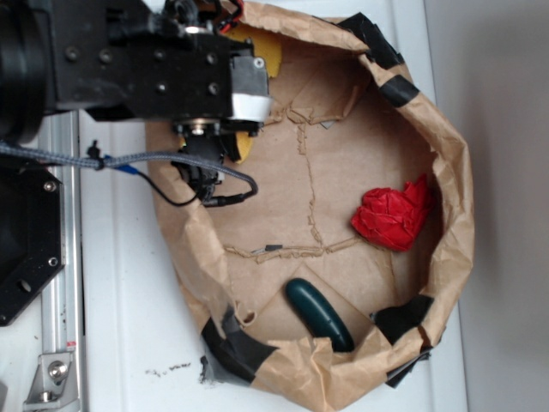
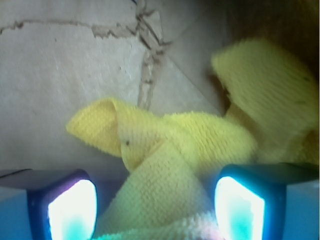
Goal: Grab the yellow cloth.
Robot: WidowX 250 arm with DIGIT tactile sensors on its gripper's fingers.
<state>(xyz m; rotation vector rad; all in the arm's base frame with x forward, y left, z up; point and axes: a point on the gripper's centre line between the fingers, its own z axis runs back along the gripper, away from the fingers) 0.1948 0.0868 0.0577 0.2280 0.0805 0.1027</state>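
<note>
Wrist view, yellow cloth (image 2: 165,165) between fingers (image 2: 72,207)

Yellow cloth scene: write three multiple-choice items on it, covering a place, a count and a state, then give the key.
1. Where does the red cloth lie?
A. Inside the brown paper enclosure
B. On the white table outside it
C. On the robot arm

2. How many cloths show in the exterior view?
A. One
B. Two
C. Four

3. How does the gripper stand toward the yellow cloth?
A. Far off it
B. Open, fingers either side of a fold
C. Shut, empty

Key: 1 A, paper walls ring it. 2 B, one red, one yellow. 3 B, wrist view shows cloth between the spread fingers.
</note>
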